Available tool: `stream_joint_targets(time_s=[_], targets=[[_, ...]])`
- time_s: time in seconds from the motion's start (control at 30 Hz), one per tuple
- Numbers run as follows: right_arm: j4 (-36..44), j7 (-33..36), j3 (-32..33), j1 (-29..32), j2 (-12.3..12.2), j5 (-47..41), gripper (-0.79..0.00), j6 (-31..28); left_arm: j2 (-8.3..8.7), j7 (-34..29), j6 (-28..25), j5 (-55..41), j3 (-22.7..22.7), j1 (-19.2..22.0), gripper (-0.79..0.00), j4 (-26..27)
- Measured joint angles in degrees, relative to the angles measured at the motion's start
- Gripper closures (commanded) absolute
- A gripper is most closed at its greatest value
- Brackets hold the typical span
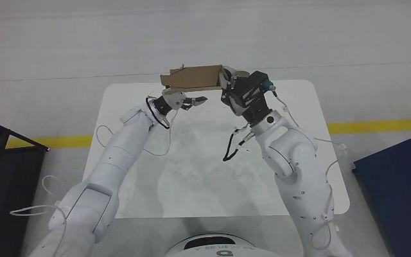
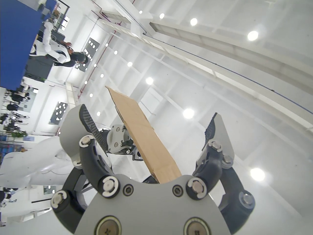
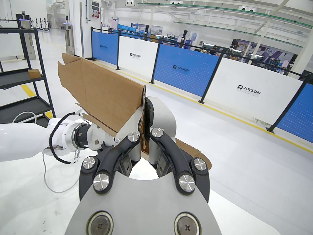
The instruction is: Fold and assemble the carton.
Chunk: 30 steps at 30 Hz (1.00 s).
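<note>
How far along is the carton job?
Done: the carton is lifted above the table at its far edge. In hand: the right gripper is shut on one end; the left gripper hangs open beside it. Left: it looks mostly flat, so folding it into a box is not yet done.

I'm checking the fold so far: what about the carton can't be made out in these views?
Top view: the gripped end of the carton, hidden under the right gripper.
Left wrist view: the carton's near end, behind the base plate of the left gripper.
Right wrist view: parts of the lower flaps, behind the right gripper and the left arm.
</note>
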State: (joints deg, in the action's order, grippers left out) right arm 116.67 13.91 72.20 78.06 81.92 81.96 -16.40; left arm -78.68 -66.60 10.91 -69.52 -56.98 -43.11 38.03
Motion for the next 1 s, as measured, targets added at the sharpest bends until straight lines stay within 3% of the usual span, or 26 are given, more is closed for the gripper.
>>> stream_joint_targets(time_s=[0.1, 0.8, 0.87, 1.0], targets=[[-0.1, 0.3, 0.5, 0.0, 0.0, -1.0, 0.0, 0.9, 0.18, 0.0, -3.0, 1.4, -0.9, 0.7, -0.785, -1.9], [-0.1, 0.2, 0.6, 0.1, 0.0, -1.1, 0.0, 1.0, 0.19, -0.2, -3.0, 1.0, -1.0, 0.6, -0.785, -2.0], [-0.7, -1.8, 1.9, 0.0, 0.3, -3.9, 0.0, 3.8, 0.35, 0.1, -3.8, 1.7, -1.2, 0.4, -0.785, -1.4], [-4.9, -2.1, 5.2, -3.3, 1.1, -17.8, 0.0, 14.3, 1.83, -2.1, -10.1, 7.0, -3.2, -0.4, -0.785, 0.6]])
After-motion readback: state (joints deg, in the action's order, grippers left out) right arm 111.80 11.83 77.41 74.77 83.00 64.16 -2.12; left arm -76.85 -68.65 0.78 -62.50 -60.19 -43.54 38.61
